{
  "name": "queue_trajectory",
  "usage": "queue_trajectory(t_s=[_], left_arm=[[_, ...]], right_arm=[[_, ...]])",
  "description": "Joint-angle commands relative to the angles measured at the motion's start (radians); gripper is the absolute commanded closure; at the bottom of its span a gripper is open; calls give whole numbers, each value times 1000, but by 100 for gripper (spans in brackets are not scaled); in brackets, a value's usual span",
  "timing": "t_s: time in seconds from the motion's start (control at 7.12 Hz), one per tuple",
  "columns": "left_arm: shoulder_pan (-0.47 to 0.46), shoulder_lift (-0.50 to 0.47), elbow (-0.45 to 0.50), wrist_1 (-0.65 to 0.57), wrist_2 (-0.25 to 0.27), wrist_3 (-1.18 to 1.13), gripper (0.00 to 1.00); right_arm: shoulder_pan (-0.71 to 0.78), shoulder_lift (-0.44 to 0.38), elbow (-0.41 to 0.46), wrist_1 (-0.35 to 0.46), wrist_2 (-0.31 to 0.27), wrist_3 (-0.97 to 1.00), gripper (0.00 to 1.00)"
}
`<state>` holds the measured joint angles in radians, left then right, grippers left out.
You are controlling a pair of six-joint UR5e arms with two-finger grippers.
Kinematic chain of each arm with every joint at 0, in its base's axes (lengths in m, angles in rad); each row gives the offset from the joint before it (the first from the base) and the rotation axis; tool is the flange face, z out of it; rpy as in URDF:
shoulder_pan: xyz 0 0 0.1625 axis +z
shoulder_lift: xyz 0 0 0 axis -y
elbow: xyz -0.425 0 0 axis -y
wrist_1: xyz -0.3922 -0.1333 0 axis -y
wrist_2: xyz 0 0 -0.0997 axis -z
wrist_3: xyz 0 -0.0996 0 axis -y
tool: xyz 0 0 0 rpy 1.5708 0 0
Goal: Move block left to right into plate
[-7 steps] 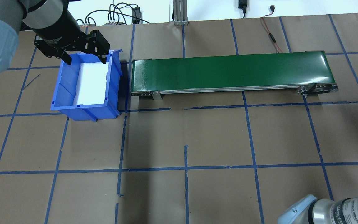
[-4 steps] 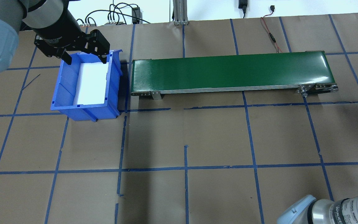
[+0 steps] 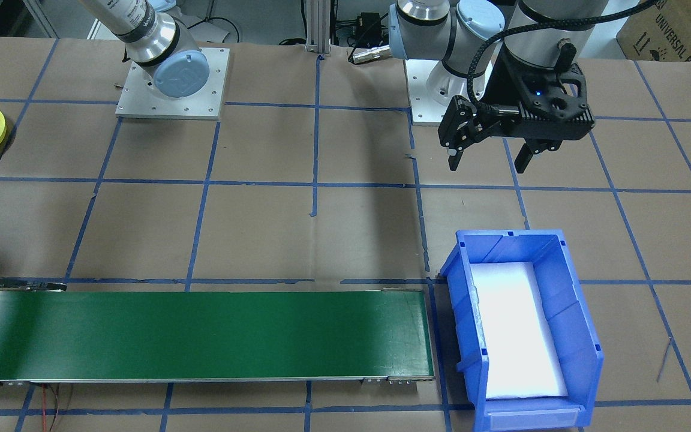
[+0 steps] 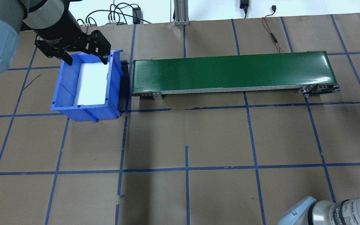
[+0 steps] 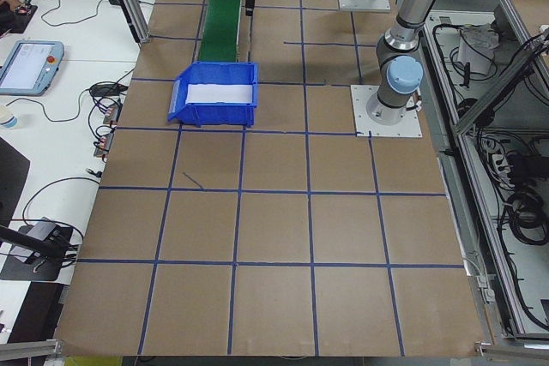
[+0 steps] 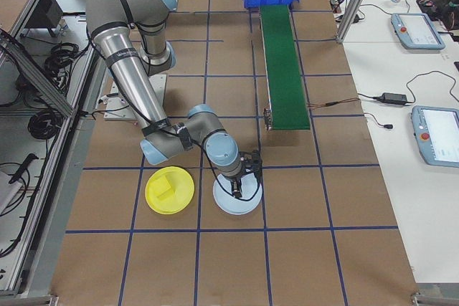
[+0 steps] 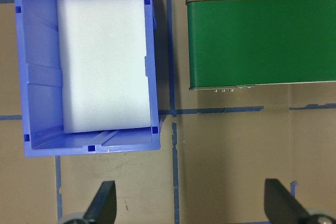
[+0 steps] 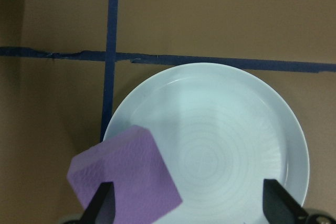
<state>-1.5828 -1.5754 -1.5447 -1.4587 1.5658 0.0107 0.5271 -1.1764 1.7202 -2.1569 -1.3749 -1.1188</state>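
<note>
Purple foam block (image 8: 126, 174) on pale blue plate (image 8: 236, 129), below spread right claw (image 8: 189, 211).
Probably light, soft, squashable; best pinched gently across opposite flat faces. Off-centre, close to one finger (image 8: 102, 203), ungripped. Yellow plate (image 6: 181, 184) just beside on tabletop (image 6: 215, 263). Left claw (image 3: 489, 157) likewise apart, near blue bin (image 3: 567, 324).

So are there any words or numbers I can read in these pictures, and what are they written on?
"UNIVERSAL R", cut off by the picture's edge: on the cardboard box behind the robot.
White label on the right arm: there is print, but it is too blurred to read.
Small print on the left arm's black wrist: too small to read.
No other words, numbers or signs can be made out.
</note>
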Motion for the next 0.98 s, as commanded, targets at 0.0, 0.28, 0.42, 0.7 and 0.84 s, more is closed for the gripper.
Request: queue_trajectory(t_s=[0.0,0.28,0.42,0.7,0.84], left_arm=[[0,0,0,0,0,0,0],[0,0,1,0,-1,0,0],[0,0,2,0,-1,0,0],[0,0,2,0,-1,0,0],[0,0,2,0,-1,0,0]], right_arm=[[86,-63,-2,9,-13,37,0],[202,-202,-2,116,-100,130,0],[270,-247,-5,180,-124,214,0],[452,-377,-34,375,-168,472,0],[585,-412,-87,472,-247,623,0]])
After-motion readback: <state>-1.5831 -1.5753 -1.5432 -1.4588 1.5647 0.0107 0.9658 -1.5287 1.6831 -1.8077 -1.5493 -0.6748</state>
